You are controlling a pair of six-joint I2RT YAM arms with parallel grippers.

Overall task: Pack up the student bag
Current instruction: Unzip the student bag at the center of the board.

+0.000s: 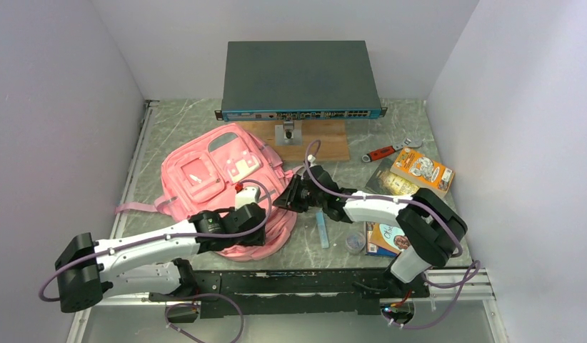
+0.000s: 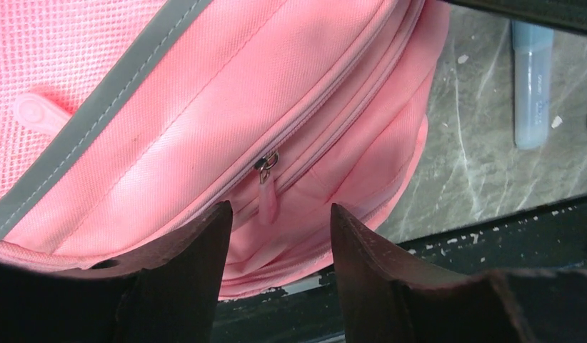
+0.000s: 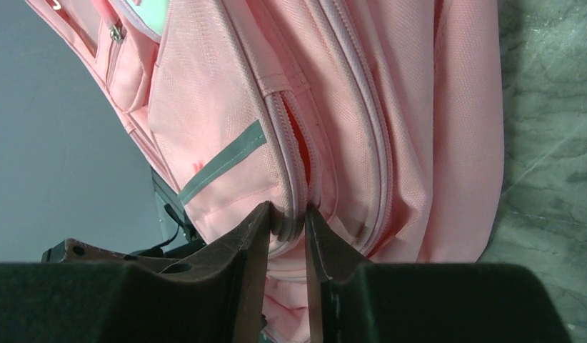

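We see the bag [image 1: 212, 175] lying on the table [image 1: 176, 125], left of centre. Our left gripper [image 2: 280, 214], jaws spread, faces the zip pull [image 2: 266, 179] hanging just ahead between them. Our right gripper [image 3: 287, 214] pinches the bag's zipped edge.

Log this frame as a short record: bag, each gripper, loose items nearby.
bag: student bag lying flat, front pockets up
left gripper: open, fingers either side of the zip pull, not yet closed on it
right gripper: shut on the student bag's edge by a zip seam
loose items: light-blue tube right of the bag; printed packets further right
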